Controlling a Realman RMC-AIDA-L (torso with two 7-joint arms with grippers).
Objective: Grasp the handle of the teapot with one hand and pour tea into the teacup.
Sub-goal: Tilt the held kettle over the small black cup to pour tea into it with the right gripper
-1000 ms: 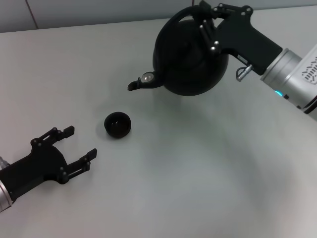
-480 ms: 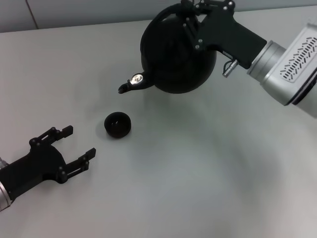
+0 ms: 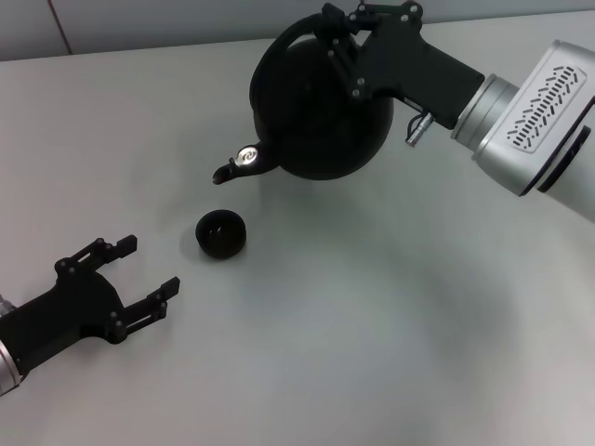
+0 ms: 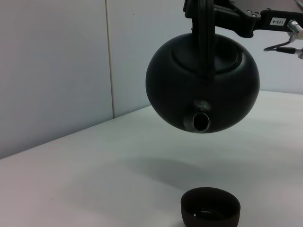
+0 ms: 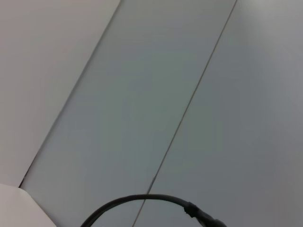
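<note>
Teapot [image 3: 321, 116] held aloft by right gripper [image 3: 358, 42], spout pointing toward teacup [image 3: 220, 233], probably tilted

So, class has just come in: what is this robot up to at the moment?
The right gripper is shut on the handle of the teapot, holding it in the air, tilted with its spout pointing down toward the teacup. The teacup stands on the table below and slightly nearer than the spout. No tea can be seen flowing. The left gripper hovers open just above the table beside the cup, holding nothing.
</note>
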